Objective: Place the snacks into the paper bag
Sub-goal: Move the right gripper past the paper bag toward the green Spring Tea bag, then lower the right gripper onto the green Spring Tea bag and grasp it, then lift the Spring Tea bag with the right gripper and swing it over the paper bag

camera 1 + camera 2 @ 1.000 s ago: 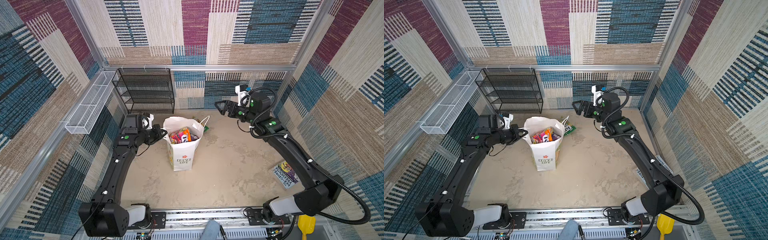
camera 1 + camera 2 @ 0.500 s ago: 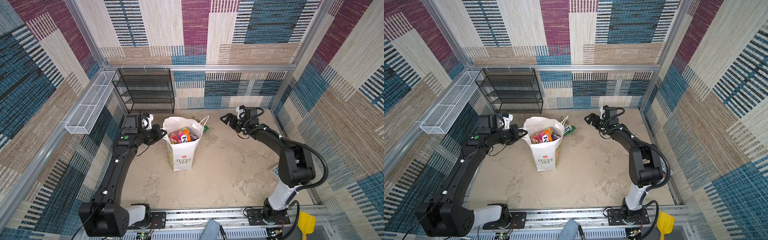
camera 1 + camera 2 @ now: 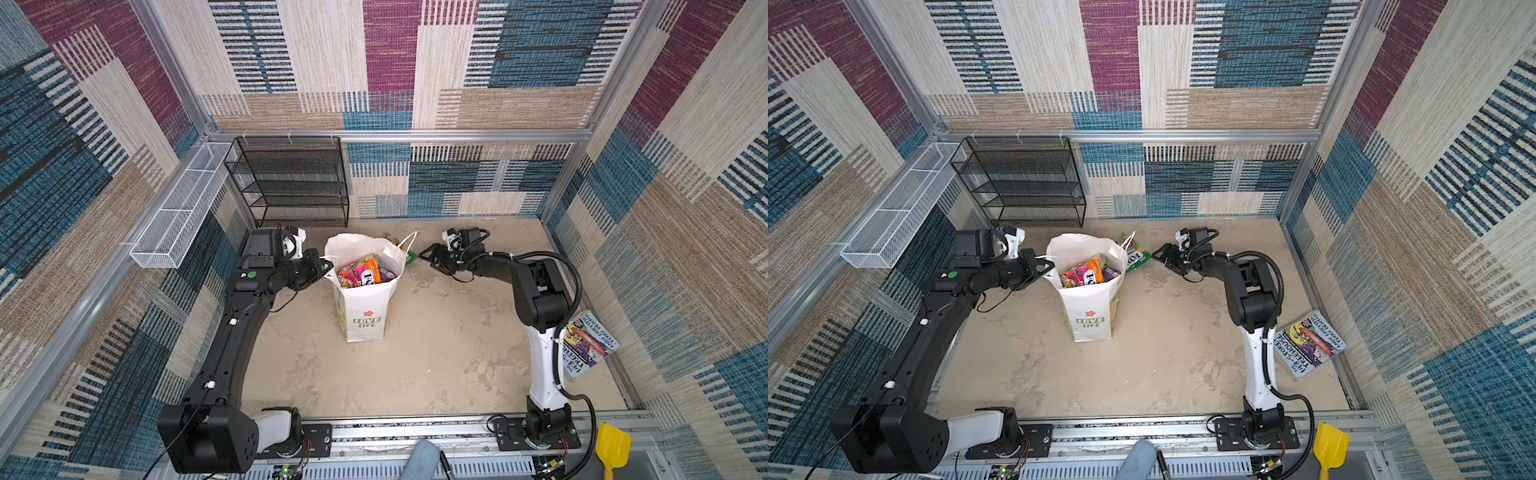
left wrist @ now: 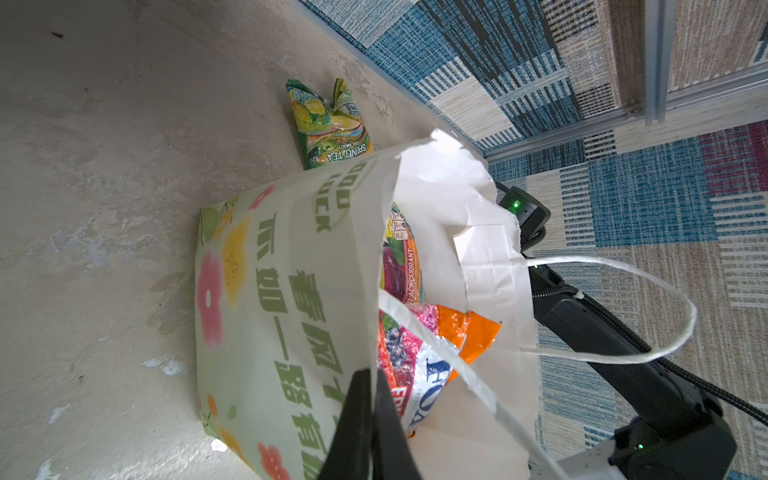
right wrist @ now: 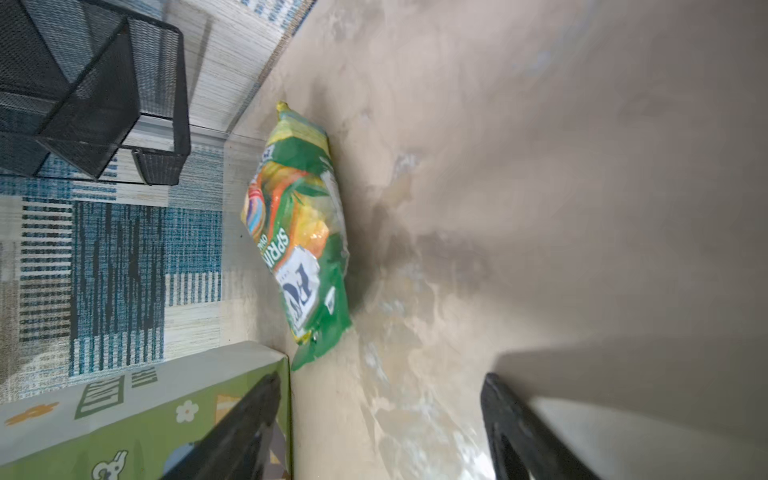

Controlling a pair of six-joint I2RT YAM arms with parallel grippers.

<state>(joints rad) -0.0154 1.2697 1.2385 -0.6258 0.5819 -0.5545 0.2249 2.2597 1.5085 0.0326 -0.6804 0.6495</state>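
Paper bag is standing upright mid-floor w/ mouth open. Left gripper is reaching in from the left and clamping tight on the bag's top rim. Left wrist view is showing both black fingers pinched on the paper edge, no gap btwn them.

Snacks are sitting inside the bag, piled near the top: orange, pink and purple pkts, some w/ FOX'S lettering. One green packet is lying flat on the floor outside, just beside the bag's back-right corner and near the back wall. Can't tell if it's touching the bag.

Right gripper is hovering low over the floor, pointing at the green packet, jaws spread apart and gripping nothing. Right wrist view is showing bare floor btwn its fingers, w/ the green pkt ahead of the tips, not touching.

White cord handle is looping loose off the rim. Book is lying by the right wall, well apart from the bag. Black mesh rack is hanging against the back wall.
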